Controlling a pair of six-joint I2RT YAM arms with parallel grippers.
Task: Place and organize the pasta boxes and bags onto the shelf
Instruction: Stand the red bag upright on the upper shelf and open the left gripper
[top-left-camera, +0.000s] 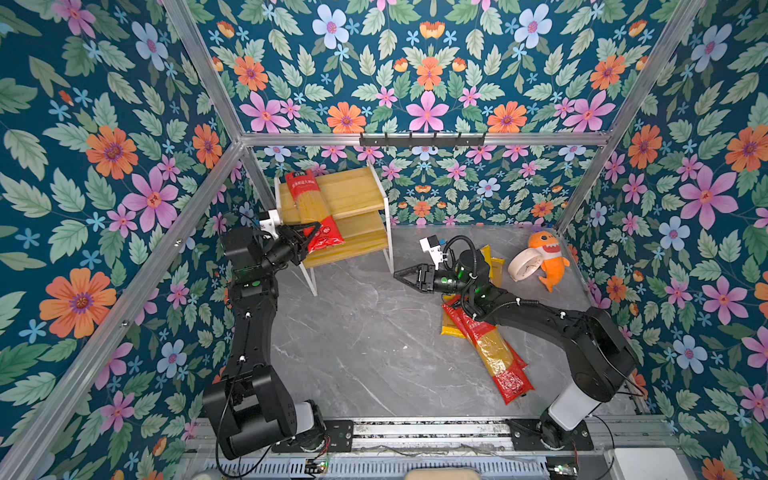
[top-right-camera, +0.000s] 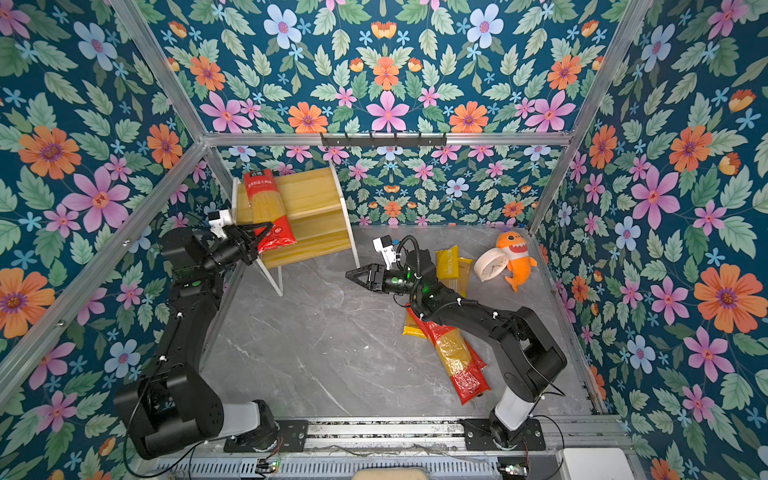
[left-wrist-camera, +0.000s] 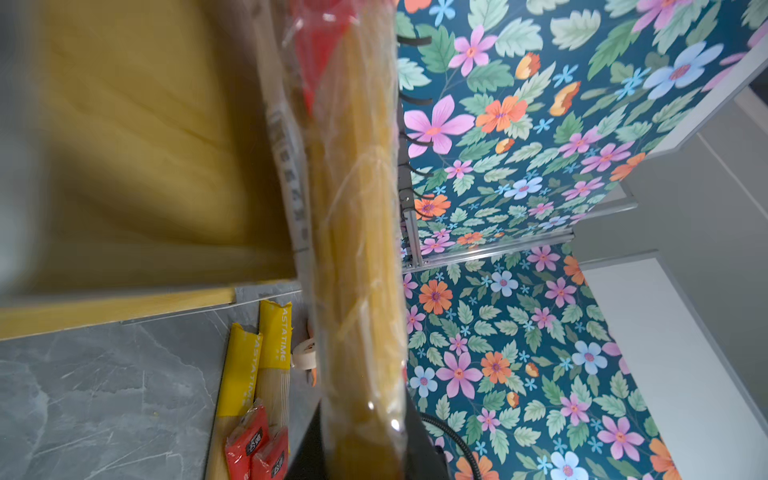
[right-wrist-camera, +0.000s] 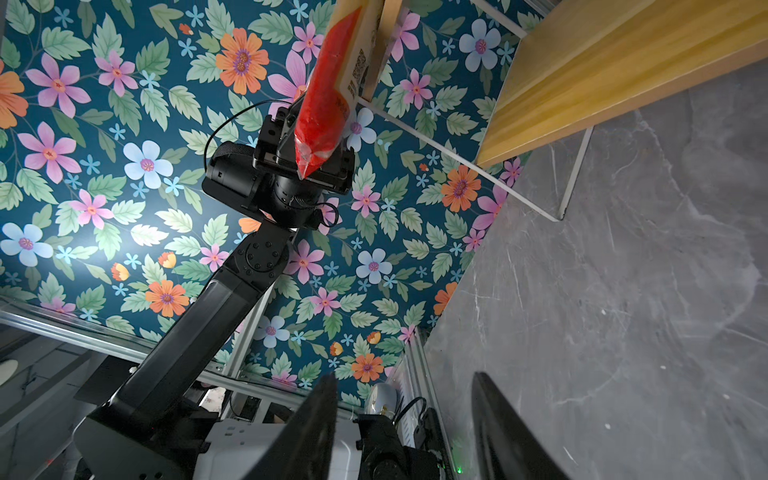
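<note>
Shelf (top-left-camera: 353, 195) at far left has one red spaghetti pack (top-left-camera: 309, 199) lying tilted across both tiers on its left side. Left gripper (top-left-camera: 311, 237) pinching that pack's near red end. Right gripper (top-left-camera: 400, 276) spread, nothing between fingers, over floor (top-left-camera: 353, 353) right of shelf. Other red packs (top-left-camera: 494, 353) and yellow packs (top-right-camera: 448, 266) lie on floor at right, well apart from shelf.

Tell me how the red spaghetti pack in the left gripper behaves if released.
The red spaghetti pack bridges both shelf tiers without sagging, so probably stiff lengthwise. Its film looks glossy, likely slippery. Tilted and pinched low by the left gripper, it may slide down once released.
</note>
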